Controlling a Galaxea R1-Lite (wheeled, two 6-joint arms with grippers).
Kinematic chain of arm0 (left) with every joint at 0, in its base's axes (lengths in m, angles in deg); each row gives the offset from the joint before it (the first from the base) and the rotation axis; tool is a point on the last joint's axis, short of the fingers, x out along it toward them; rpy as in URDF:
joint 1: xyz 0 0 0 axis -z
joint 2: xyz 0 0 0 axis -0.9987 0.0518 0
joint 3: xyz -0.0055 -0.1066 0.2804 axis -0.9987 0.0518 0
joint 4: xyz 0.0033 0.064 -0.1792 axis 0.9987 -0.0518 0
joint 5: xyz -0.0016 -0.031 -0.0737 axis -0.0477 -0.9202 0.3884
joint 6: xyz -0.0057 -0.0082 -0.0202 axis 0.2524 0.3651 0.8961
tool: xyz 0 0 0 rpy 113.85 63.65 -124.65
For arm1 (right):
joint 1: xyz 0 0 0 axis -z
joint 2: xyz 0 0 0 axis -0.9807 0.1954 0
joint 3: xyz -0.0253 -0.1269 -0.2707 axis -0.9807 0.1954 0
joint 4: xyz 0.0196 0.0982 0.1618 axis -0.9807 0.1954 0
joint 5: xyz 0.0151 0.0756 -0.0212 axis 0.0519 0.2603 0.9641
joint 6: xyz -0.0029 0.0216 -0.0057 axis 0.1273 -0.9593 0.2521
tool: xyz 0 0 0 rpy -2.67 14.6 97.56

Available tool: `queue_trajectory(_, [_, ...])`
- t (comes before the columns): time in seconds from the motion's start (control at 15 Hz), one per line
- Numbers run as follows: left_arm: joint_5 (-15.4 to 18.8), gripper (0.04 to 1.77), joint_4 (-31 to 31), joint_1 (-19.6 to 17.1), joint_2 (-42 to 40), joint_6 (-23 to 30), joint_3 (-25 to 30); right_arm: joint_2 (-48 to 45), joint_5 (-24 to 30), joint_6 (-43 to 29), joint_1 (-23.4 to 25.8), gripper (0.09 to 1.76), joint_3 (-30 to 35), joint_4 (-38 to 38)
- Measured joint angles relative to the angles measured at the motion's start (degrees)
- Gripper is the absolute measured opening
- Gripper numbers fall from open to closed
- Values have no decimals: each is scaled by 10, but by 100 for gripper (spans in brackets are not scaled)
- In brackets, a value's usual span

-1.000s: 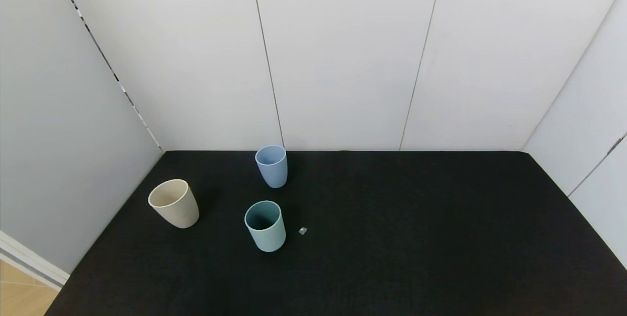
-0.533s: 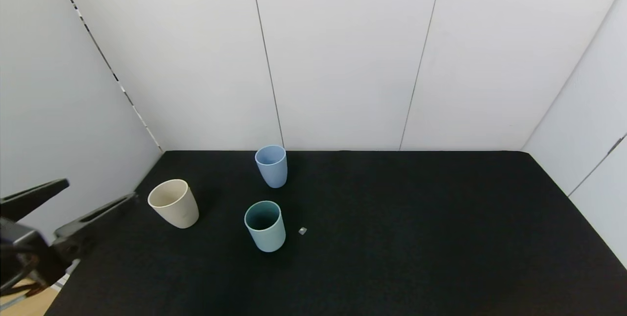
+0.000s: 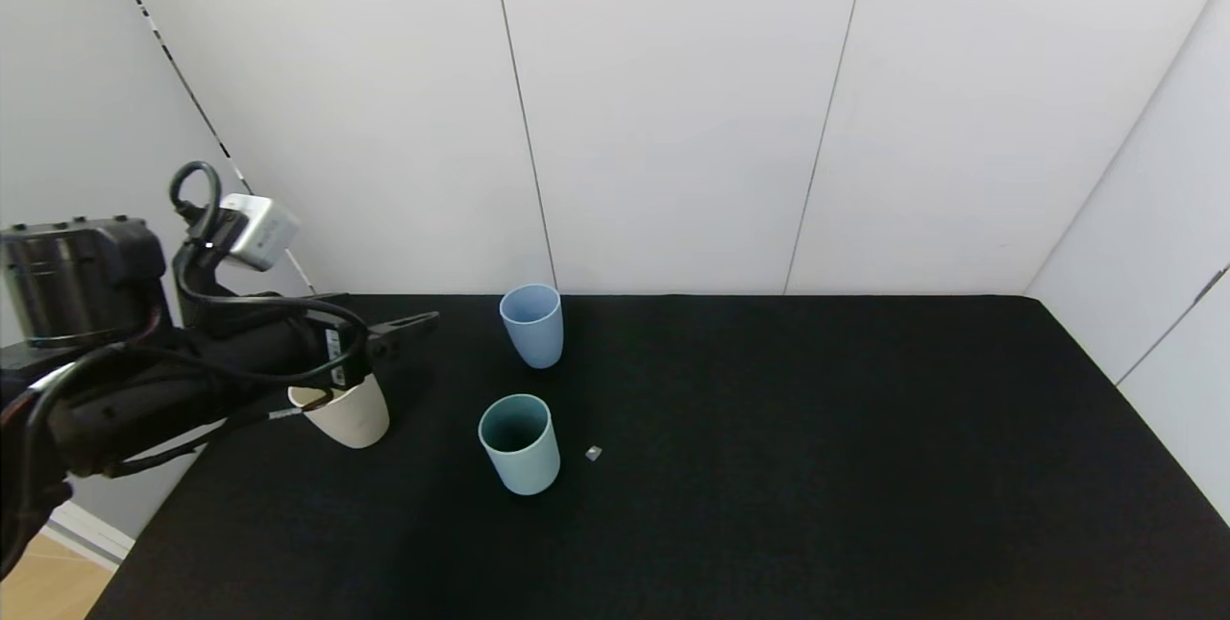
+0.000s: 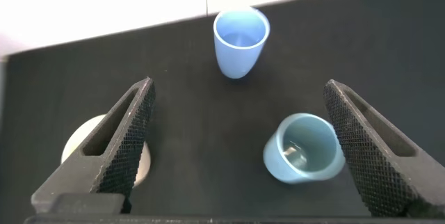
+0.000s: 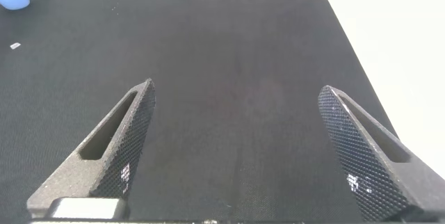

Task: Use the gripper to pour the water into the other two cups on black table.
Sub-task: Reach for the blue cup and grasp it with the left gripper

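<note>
The left claw point(image 4: 240, 154) hangs above the near-left part of the black worktop point(image 3: 769, 466) with its fingers point(image 4: 118, 147) spread wide and nothing between them. In the head view the left claw point(image 3: 384, 336) reaches in from the left edge, its black body looped with cables and topped by a small silver-grey box point(image 3: 258, 231), one finger tip pointing toward the back wall.

Directly under the claw, partly hidden by it in the head view, stands the beige cup point(image 3: 351, 418); in the left wrist view the beige cup point(image 4: 104, 151) shows behind one finger, upright on the worktop. A little further out, ahead of the claw and nearer the other finger, is the teal-green cup point(image 4: 304, 157), upright, mouth open, and seen in the head view as the teal-green cup point(image 3: 520, 443). Just beside it lies a small grey fleck point(image 3: 594, 453). Farther ahead of the claw, close to the back wall, the light blue cup point(image 4: 240, 42) stands upright, well apart from both fingers; the light blue cup point(image 3: 531, 325) sits near the wall seam in the head view.

The right claw point(image 5: 240, 154) is out of the head view; its own camera shows it wide apart over bare worktop point(image 5: 229, 78), holding nothing.
</note>
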State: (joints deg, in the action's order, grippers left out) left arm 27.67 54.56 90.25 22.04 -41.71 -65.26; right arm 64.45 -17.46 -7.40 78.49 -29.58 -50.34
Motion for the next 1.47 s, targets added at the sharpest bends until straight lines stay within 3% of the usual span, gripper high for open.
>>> queue_trajectory(0.33, [4,172,5,4,129,-31,-67,0,0,0,0,171,0,0])
queue_trajectory(0.67, [3,172,54,5,220,-55,-103,0,0,0,0,171,0,0])
queue_trajectory(1.47, [23,172,50,34,336,-57,-213,0,0,0,0,171,0,0])
